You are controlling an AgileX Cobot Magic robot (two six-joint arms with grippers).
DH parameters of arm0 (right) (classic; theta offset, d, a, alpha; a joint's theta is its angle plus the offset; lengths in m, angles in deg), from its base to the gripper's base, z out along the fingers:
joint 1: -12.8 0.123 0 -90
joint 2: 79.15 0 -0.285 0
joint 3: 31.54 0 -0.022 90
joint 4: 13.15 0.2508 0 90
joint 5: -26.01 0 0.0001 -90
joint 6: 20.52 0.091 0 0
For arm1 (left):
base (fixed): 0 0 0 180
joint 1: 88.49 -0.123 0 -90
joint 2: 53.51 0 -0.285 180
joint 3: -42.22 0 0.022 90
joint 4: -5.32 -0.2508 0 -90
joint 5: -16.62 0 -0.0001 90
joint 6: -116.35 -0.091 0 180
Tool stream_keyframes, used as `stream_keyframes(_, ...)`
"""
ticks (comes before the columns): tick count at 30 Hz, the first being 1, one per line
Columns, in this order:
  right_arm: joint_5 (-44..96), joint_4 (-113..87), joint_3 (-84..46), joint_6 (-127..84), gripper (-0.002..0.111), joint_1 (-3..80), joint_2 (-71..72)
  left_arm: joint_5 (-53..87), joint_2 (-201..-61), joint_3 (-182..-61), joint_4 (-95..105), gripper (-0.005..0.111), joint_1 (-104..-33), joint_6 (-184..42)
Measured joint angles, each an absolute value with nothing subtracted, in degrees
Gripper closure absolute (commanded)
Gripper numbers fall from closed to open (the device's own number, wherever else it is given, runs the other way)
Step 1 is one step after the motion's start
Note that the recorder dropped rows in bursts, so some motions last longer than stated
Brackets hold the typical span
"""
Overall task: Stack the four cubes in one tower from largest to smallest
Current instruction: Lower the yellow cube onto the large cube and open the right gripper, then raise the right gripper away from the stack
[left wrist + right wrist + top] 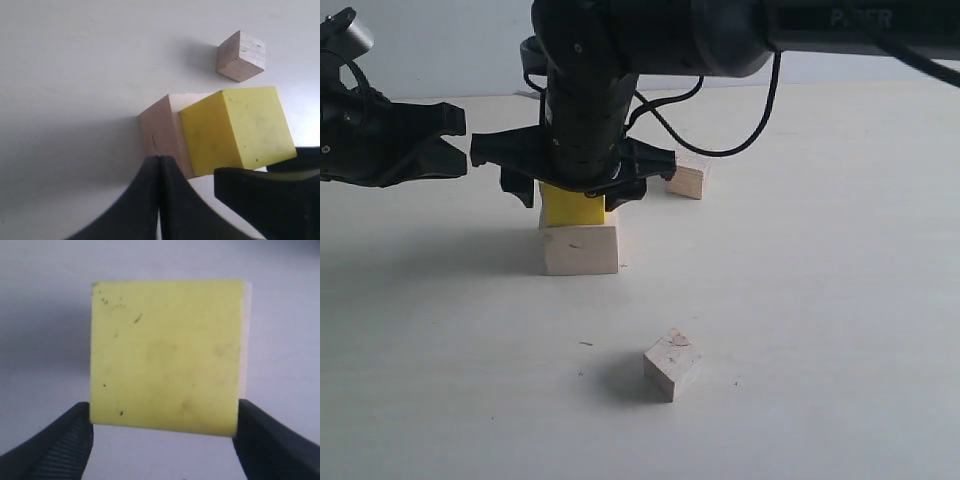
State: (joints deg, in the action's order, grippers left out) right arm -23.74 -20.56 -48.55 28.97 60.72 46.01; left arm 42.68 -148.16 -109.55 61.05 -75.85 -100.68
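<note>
On the desk (820, 300) the large pale wooden cube (580, 250) carries the yellow cube (570, 208). The right gripper (162, 420) has its fingers (75, 435) part open around two opposite sides of the yellow cube. The left gripper (159, 170) hovers beside the stack, fingers (145, 205) pressed together and empty. The layered-plywood cube (687, 178) lies just behind, and the smallest pale cube (672, 363) lies well apart in front.

Large cube (581, 249) pale bare wood, matt, yellow cube (165, 357) smooth, matt, dark-specked, plywood cube (240, 55) with layered edges, smallest cube (672, 364) raw knotted wood, table (820, 300) matt off-white, right gripper fingers (50, 445) black, ribbed
</note>
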Motion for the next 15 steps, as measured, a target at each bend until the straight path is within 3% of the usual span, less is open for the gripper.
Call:
stream_keyframes(10, -26.48, -20.56, -48.55, 28.00, 0.036, 60.72, 39.72, 42.81, -148.16, -109.55, 61.05, 0.107, -75.85, -100.68)
stream_keyframes(13, -26.93, -20.56, -48.55, 26.71, 0.040, 60.72, 37.67, 42.81, -148.16, -109.55, 61.05, 0.107, -75.85, -100.68)
stream_keyframes(15, -27.16, -21.15, -48.55, 25.39, 0.050, 60.72, 36.00, 42.81, -148.16, -109.55, 61.05, 0.107, -75.85, -100.68)
